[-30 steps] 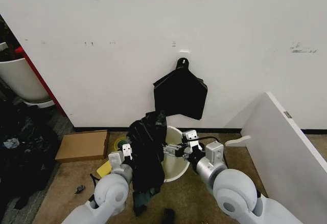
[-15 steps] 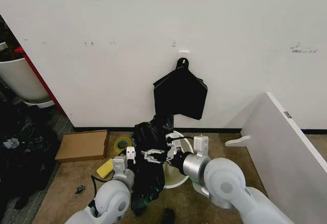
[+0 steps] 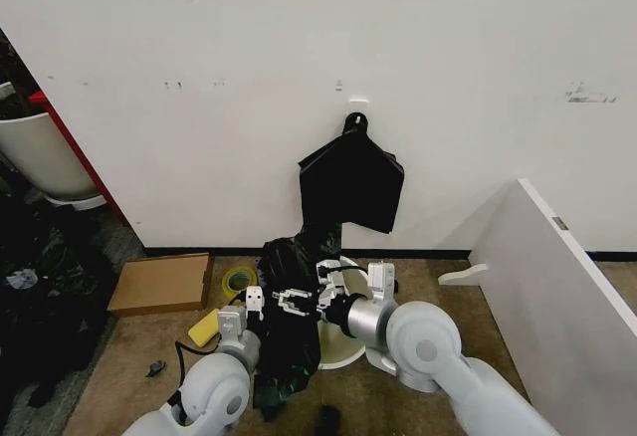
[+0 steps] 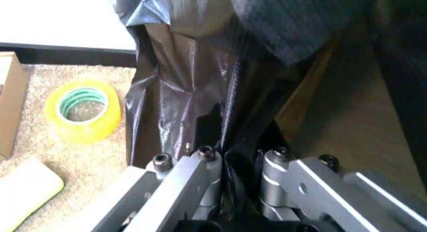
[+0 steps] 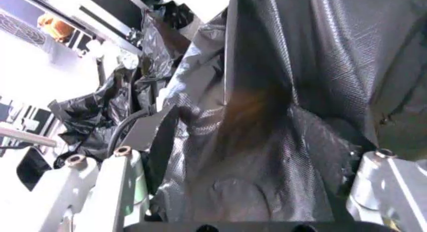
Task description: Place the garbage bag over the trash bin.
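The garbage bag (image 3: 284,331) hangs as a crumpled, glossy black mass in front of me. My left gripper (image 3: 253,304) is at its left side, and in the left wrist view that gripper (image 4: 239,157) is shut on a fold of the garbage bag (image 4: 180,92). Just right of the bag stands the white trash bin (image 3: 334,346), partly hidden behind my right arm. My right gripper (image 3: 295,302) reaches left across the bin to the bag's upper part. Seen from the right wrist, its fingers (image 5: 100,164) stand wide apart, open, with the garbage bag (image 5: 280,92) film between them.
A flat black bundle (image 3: 350,182) hangs on the wall above. On the floor to the left lie a cardboard box (image 3: 159,282), a yellow-green tape roll (image 3: 237,279) and a yellow pad (image 3: 204,328). A white board (image 3: 557,287) leans at the right, and a white tub (image 3: 40,152) stands far left.
My right arm has swung left from beside the bin, bringing its gripper across the bin's front to the bag. The bag's top has shifted slightly right. The left gripper keeps its hold.
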Motion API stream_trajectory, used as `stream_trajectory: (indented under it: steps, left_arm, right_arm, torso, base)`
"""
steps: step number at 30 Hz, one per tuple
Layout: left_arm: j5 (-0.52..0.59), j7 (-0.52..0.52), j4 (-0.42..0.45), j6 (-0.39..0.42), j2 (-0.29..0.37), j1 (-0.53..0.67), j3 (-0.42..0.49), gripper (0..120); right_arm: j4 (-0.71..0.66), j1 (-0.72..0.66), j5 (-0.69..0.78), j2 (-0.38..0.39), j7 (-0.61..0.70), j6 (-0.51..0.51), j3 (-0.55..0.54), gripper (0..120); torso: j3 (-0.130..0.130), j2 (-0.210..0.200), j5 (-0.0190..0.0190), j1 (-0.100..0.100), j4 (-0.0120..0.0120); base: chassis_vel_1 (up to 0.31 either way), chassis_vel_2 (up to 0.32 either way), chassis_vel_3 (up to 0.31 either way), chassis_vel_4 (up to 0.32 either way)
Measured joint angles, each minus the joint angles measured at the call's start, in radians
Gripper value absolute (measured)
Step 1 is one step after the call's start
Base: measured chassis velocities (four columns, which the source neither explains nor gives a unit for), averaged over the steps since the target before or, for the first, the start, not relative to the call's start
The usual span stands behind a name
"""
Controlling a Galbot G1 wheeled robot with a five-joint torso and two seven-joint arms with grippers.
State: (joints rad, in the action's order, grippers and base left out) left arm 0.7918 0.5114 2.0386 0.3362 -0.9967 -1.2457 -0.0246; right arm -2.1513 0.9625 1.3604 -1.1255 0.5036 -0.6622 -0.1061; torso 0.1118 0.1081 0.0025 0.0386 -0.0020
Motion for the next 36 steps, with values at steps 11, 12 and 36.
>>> stream_trajectory:
  steps: [11, 12, 36]
  left_arm:
    - [0.001, 0.002, -0.013, -0.003, -0.006, -0.005, 0.0, 4]
    - [0.001, 0.002, -0.013, -0.003, -0.006, -0.006, 0.0, 4]
    - [0.008, 0.001, -0.007, -0.004, -0.006, -0.009, -0.012, 4]
  right_arm:
    - [0.007, -0.002, -0.009, -0.004, -0.018, -0.014, -0.016, 24]
    - [0.007, -0.002, -0.011, -0.005, -0.018, -0.014, -0.017, 21]
    - [0.009, 0.017, -0.09, 0.006, -0.045, 0.062, 0.005, 0]
  torso:
    - [0.0, 0.0, 0.0, 0.0, 0.0001]
    - [0.0, 0.0, 0.0001, 0.0, 0.0001]
    - [0.0, 0.0, 0.0001, 0.0, 0.0]
  base:
    - [0.0, 0.0, 0.0, 0.0]
    - [0.0, 0.0, 0.0, 0.0]
    - [0.0, 0.0, 0.0, 0.0]
